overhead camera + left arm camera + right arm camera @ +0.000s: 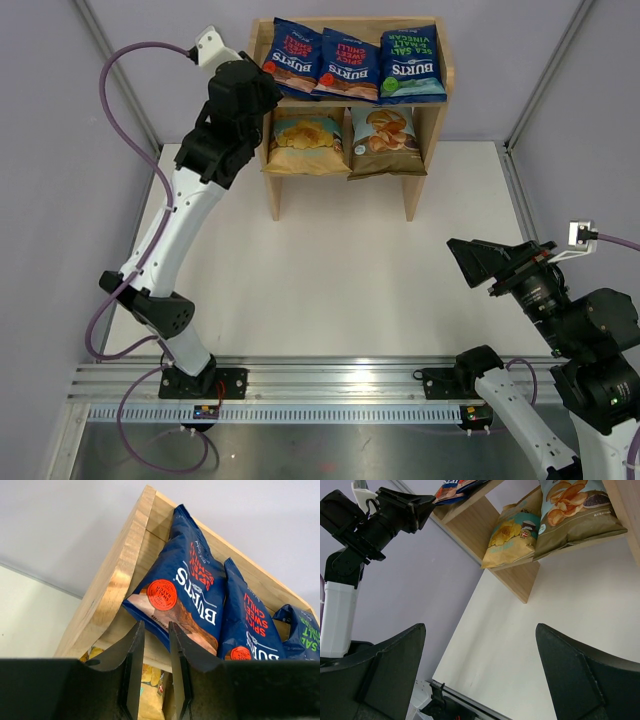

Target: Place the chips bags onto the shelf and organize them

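Well, all five bags sit on the shelf point(411, 190), which stands at twelve o'clock on the table. On the upper tier the left red Burts bag point(291, 50), the middle red Burts bag point(348, 65) and the green Burts bag point(411, 65) lean in a row. Below them are the yellow bag point(305, 140) and the cassava bag point(385, 140), side by side.

The left gripper point(262, 95) hangs at nine o'clock of that upper tier, tight beside the side panel. In the wrist view its jaws are narrow, a thin slit between them and nothing pinched. The left red Burts bag's lower corner pokes out just past the tips.

The right gripper point(470, 262) waits at four o'clock, well apart, spread wide and empty.

By my reading the placing looks done, and the danger is in the exit. A careless swing could snag that jutting corner and drag the glossy bag off the front edge. A knock on the side panel could jolt the light shelf and send the leaning row sliding. A straight retreat toward six o'clock looks safest.
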`<state>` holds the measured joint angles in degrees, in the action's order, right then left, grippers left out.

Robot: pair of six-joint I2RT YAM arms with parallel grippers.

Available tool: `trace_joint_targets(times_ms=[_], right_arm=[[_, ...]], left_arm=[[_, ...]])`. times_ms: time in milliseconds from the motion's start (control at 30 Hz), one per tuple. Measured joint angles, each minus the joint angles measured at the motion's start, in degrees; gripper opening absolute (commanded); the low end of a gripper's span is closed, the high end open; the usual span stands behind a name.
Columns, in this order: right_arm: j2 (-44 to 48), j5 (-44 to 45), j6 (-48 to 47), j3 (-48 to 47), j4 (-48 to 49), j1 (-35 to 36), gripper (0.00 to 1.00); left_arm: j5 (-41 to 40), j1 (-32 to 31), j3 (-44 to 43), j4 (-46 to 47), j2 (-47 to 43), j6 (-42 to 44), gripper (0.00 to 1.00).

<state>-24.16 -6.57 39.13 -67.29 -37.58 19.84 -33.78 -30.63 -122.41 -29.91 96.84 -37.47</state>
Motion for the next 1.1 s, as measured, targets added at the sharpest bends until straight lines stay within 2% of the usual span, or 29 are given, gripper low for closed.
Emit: trace_joint_targets(times_ms=[467,667,767,833,1100], right_arm=[[0.3,0.0,-0.6,0.0,0.0,0.0,1.0],[0.3,0.0,-0.8,0.0,0.0,0.0,0.99],[0.3,0.0,-0.9,0.0,0.0,0.0,0.99],[0.3,0.0,-1.0,0.0,0.0,0.0,0.99],[-1.8,-0.5,-2.7,0.0,0.0,0.0,0.99]], left_arm=[[-0.9,0.7,-2.5,0.2,3.8,3.0,0.3],[-1.0,0.9,0.8,1.4,3.7,1.9,0.31],[-0.9,0.9,2.8,3.3,2.9,1.4,0.35],[-0.9,0.9,3.5,3.3,2.0,1.4,0.43],[1.0,0.5,5.9,3.1,-2.8,1.3,0.64]])
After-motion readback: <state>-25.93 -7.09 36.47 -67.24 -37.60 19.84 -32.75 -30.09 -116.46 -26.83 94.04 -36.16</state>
